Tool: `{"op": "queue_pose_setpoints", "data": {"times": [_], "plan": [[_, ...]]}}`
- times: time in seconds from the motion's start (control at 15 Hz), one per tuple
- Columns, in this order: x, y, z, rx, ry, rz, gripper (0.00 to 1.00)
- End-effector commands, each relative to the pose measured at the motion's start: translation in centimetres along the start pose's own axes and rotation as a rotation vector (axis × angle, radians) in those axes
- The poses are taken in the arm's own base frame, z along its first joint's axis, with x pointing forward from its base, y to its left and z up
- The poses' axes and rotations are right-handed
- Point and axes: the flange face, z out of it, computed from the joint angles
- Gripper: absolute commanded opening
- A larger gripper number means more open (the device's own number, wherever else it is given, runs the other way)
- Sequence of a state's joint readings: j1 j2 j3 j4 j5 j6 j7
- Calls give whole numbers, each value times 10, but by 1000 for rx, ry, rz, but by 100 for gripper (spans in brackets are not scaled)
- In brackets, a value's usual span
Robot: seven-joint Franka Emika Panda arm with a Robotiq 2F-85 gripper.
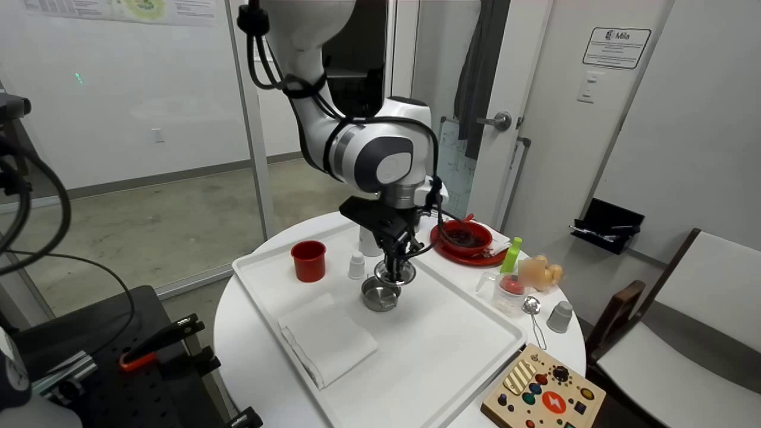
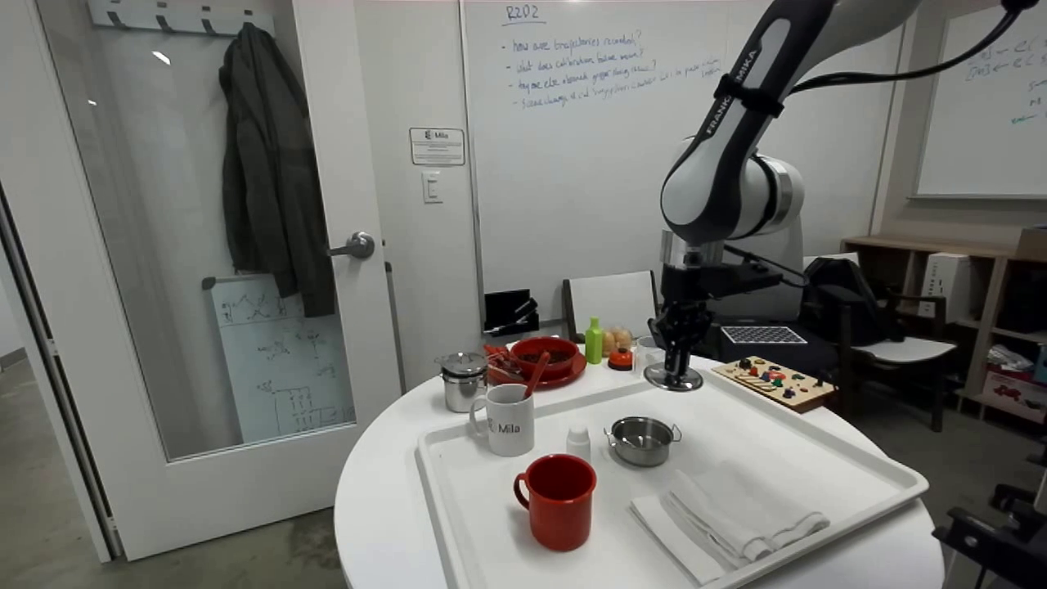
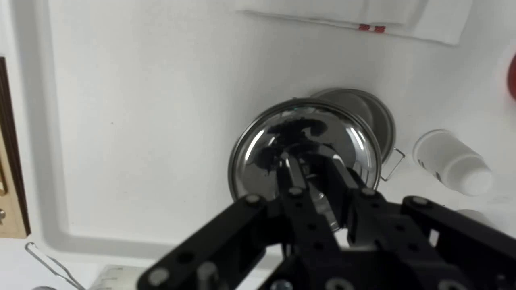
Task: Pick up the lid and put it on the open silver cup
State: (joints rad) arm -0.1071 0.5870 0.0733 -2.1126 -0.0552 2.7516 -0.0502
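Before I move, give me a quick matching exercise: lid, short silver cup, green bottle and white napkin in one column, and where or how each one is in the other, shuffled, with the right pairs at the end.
Things:
1. lid
2. short silver cup
3. green bottle
4. white napkin

Place or state:
A. folded, lying on the tray
B. standing outside the tray
C. held up by the gripper
D. standing on the tray, uncovered

Right pairs: 1-C, 2-D, 3-B, 4-A
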Motion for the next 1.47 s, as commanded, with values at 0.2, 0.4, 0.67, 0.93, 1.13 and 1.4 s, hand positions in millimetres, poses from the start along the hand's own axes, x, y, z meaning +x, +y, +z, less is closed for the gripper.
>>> {"op": "queue_pose_setpoints", "data": {"times": [0.2, 0.4, 0.67, 0.93, 1.13, 1.4], "plan": [[15, -56, -11, 14, -11, -93, 12], [23, -62, 3, 20, -32, -99, 12], [34, -61, 24, 20, -57, -89, 12], [45, -55, 48, 23, -73, -72, 12], [49, -52, 61, 26, -86, -65, 12], [48, -47, 76, 30, -103, -56, 12]]}}
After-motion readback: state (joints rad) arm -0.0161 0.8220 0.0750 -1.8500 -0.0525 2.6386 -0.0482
